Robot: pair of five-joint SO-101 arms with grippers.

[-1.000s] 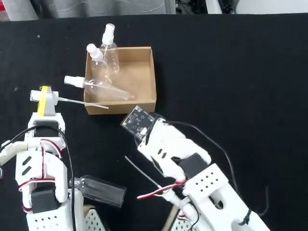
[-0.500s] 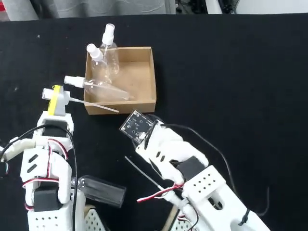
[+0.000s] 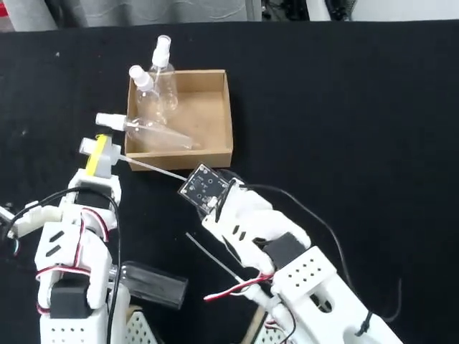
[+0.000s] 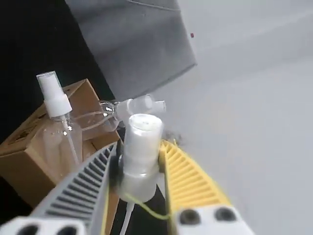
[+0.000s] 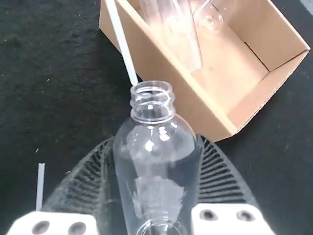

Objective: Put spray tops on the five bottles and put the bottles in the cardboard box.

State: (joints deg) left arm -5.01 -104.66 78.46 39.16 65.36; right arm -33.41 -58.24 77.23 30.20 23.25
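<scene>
One cardboard box (image 3: 228,115), far left, is holding three capped bottles (image 3: 154,132). Nearer, the right gripper (image 5: 154,161) is clamping an open bottle (image 5: 152,132), while the left gripper (image 4: 139,161), pinching a spray top (image 4: 141,139), is swinging its tube (image 3: 154,168) rightward toward that mouth.

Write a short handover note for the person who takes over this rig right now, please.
Left end effector: shut on a spray top, its dip tube pointing at the right arm's bottle.
Right end effector: shut on an open bottle, neck toward the cardboard box; tube tip beside the neck, not inside.
Done: three capped bottles rest in the box, heads over its rim.
Left to do: cap and box this bottle; then the fifth bottle, lying uncapped on the table by the left arm's base. A loose tube lies by the right arm; its head is hidden.
</scene>
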